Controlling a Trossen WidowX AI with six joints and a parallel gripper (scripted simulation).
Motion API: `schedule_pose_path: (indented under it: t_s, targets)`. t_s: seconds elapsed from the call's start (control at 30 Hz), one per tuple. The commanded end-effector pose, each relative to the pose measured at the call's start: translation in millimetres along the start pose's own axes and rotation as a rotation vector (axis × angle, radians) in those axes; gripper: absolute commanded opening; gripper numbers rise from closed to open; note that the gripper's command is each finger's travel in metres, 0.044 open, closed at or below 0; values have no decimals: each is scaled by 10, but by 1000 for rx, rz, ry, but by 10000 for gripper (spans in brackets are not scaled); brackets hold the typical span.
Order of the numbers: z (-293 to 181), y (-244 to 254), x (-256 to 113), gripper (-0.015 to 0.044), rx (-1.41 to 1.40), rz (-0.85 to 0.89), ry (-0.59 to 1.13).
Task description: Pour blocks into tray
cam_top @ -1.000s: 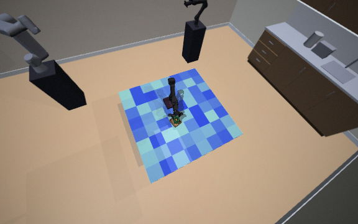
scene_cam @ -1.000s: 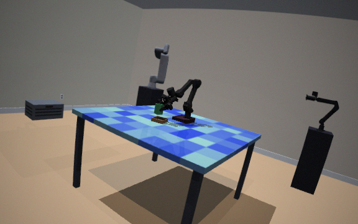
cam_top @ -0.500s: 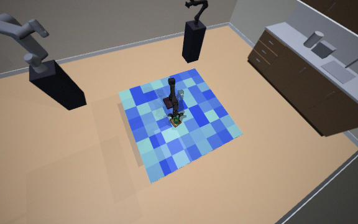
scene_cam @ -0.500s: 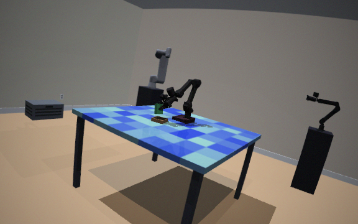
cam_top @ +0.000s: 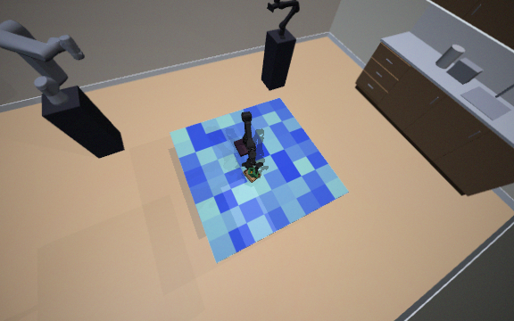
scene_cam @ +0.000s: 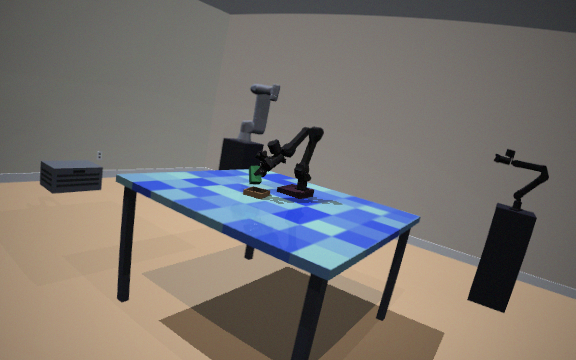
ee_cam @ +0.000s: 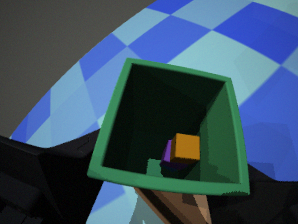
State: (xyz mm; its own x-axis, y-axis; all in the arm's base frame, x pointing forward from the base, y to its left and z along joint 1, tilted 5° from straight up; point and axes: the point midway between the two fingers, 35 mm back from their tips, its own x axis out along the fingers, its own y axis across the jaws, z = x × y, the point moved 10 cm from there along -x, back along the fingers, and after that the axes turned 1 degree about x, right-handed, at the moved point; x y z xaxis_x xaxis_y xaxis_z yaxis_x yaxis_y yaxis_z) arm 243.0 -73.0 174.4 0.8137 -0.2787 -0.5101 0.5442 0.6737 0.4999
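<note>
Checkered blue table (cam_top: pixel 293 201) (scene_cam: pixel 268 225) (ee_cam: pixel 180 42) beneath a tray (cam_top: pixel 252 179) (scene_cam: pixel 256 194) (ee_cam: pixel 167 205), seemingly wooden.

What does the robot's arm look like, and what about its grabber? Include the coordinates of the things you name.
The arm (cam_top: pixel 248 131) (scene_cam: pixel 311 150) is black all over, with chunky joints and straight links between them. The gripper (cam_top: pixel 252 168) (scene_cam: pixel 258 165) is black too, with two fingers. I can't make out any markings or cables.

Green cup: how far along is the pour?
Done: the cup is off the table, above the tray. In hand: the gripper is closed on it. Left: tipping it out; an orange block and a purple one remain inside.
</note>
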Motion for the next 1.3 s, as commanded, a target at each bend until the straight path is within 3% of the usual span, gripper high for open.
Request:
schedule_pose_path:
  t_s: [0.0,1.27]
  targets:
    - [13,13,5,0,76,6,-5]
    - [34,38,52,0,906,8,-2]
